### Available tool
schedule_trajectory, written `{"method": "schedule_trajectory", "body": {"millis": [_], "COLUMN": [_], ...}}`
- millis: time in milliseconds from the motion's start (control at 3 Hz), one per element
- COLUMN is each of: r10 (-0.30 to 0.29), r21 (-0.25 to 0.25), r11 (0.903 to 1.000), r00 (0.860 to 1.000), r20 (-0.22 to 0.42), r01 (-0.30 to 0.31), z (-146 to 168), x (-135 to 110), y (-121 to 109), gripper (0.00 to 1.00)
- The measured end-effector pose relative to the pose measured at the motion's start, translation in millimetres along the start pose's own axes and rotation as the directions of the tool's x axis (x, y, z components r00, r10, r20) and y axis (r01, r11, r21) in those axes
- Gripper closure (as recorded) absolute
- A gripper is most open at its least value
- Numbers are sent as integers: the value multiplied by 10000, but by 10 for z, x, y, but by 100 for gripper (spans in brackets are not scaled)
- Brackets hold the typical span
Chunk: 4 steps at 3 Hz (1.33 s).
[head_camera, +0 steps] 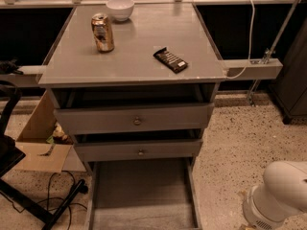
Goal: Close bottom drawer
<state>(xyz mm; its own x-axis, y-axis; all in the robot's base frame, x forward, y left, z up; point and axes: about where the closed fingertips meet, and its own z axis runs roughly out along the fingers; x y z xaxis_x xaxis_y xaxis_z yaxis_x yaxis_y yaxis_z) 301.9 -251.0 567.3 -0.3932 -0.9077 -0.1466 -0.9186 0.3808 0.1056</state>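
The gripper is out of view, so I cannot tell its state; only the arm [283, 191] shows. The bottom drawer [144, 198] lies to the arm's left, pulled out, its long axis running front-to-back.

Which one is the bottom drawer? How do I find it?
Find the grey table with a can on top. Under its two knobbed drawer fronts, lowest down, is the bottom drawer: the only one pulled far out, showing a long flat tray. The gripper is out of view; only the white arm shows, lower right.
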Motion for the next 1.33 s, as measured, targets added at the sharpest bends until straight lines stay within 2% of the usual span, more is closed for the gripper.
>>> {"method": "schedule_trajectory", "body": {"millis": [333,667,1000,1333], "r10": [-127,453,802,1282], "r21": [-364,-662,-718,-1326], "r11": [9993,9969,9949,9857], "r00": [9999,9981,9887,9728], "r20": [-68,417,1266,1930], "r01": [125,-424,-715,-1036], "z": [486,1589,2278,3029], "x": [-14,78,70,-57], "y": [87,106,5,-42], "gripper": [0,26,50,80]}}
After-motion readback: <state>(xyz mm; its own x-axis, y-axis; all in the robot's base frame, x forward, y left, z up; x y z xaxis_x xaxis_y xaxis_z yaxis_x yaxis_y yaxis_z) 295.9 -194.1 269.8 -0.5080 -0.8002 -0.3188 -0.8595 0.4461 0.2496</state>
